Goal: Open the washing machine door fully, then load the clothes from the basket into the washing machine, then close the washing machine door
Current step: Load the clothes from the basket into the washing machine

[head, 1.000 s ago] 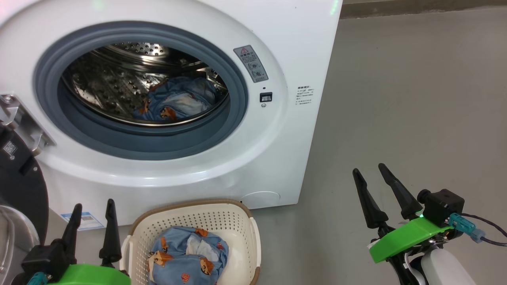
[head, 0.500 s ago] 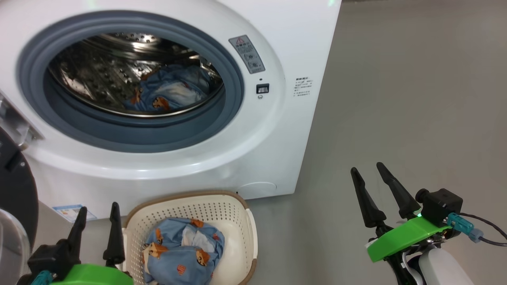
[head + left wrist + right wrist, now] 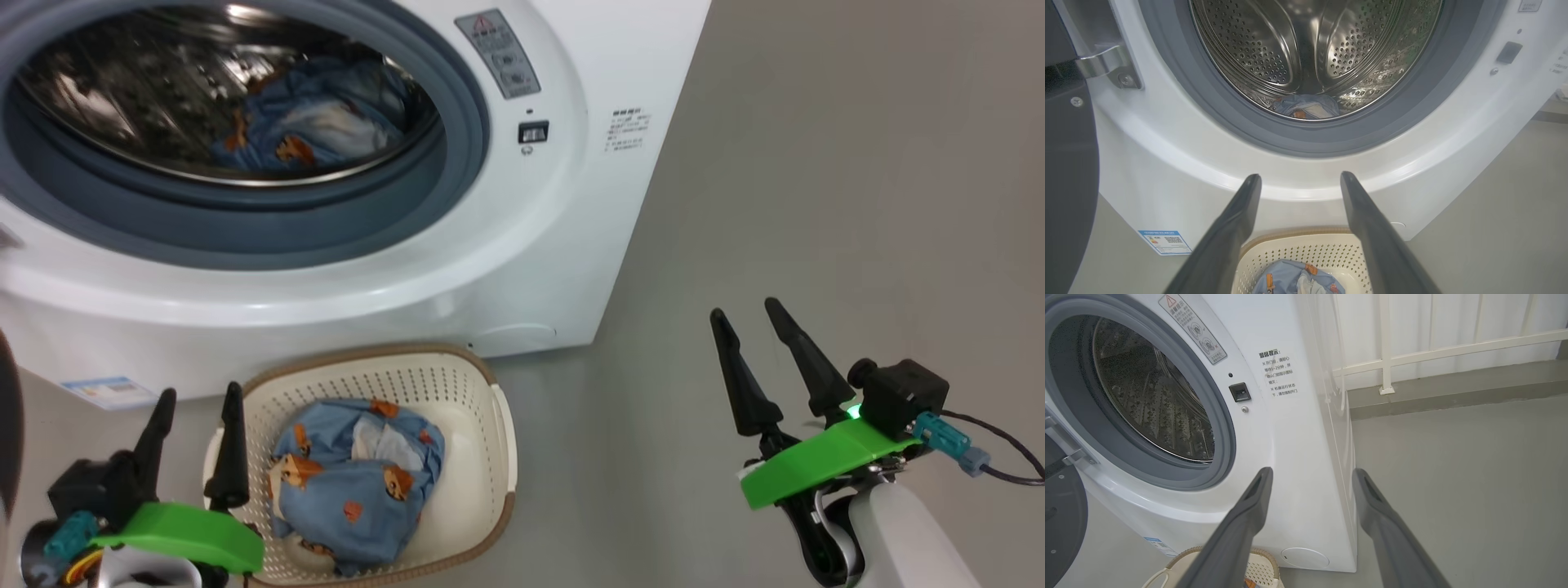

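Basket (image 3: 359,353) rim sits just beside left gripper (image 3: 201,389), right gripper (image 3: 744,307) well apart, both jaws wide.

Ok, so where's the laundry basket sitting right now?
In the head view the basket sits on the floor at lower left, in front of the washing machine, just right of the left gripper, with a bear-print garment inside.

grey floor (image 3: 816,180) carries the washing machine (image 3: 588,188) and the basket (image 3: 478,433) before it
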Motion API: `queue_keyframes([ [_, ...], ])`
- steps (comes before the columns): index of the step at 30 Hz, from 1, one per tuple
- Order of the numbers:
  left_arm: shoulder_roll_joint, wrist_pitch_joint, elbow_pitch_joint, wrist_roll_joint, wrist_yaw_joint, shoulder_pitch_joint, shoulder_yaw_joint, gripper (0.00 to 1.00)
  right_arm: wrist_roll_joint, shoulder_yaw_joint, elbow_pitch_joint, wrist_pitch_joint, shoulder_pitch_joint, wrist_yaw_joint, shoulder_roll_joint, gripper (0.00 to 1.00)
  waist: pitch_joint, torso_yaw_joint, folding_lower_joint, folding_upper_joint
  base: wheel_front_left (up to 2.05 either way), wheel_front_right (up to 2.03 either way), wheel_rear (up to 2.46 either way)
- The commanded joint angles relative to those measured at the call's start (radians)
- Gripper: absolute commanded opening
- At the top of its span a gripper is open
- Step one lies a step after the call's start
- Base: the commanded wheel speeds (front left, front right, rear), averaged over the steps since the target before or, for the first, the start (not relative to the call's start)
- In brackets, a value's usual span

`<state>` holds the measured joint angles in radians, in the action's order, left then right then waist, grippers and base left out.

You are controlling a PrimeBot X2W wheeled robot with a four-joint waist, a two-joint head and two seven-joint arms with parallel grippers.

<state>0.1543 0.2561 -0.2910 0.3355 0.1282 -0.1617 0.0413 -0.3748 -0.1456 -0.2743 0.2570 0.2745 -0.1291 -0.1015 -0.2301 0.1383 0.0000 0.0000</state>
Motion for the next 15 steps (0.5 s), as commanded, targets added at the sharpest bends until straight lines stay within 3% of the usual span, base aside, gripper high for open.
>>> queue_keyframes([
  [1,0.037,0.006,0.008,0.012,0.002,-0.042,-0.024,1.00,0.013,-0.016,0.029,0.005,0.028,-0.002,0.007,1.00,-0.053,0.010,0.0000,0.0000,0.00,0.00,0.00],
  [15,0.150,0.004,-0.066,0.089,0.002,-0.176,0.077,1.00,0.028,0.001,0.046,0.005,0.099,-0.002,0.043,1.00,-0.296,0.054,0.0000,0.0000,0.00,0.00,0.00],
])
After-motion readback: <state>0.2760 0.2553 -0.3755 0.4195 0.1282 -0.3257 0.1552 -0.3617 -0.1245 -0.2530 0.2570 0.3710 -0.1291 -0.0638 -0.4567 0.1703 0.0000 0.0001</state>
